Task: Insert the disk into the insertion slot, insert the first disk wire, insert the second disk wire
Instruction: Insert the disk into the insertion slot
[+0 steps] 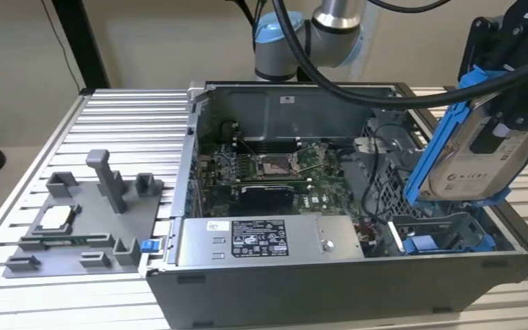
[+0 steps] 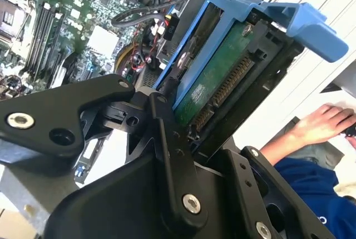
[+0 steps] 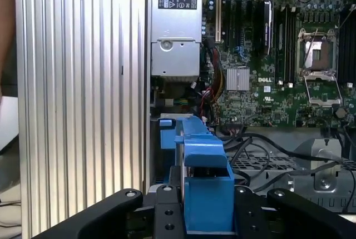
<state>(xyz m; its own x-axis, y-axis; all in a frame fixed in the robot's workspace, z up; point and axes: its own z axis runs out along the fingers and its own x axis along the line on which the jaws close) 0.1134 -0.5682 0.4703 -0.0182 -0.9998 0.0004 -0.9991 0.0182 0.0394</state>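
The gripper (image 1: 495,132) pinches the disk (image 1: 470,172) by its flat faces. We see the disk held tilted in the air above the open case (image 1: 337,282), at the exterior view's right, well above the power supply (image 1: 255,240).
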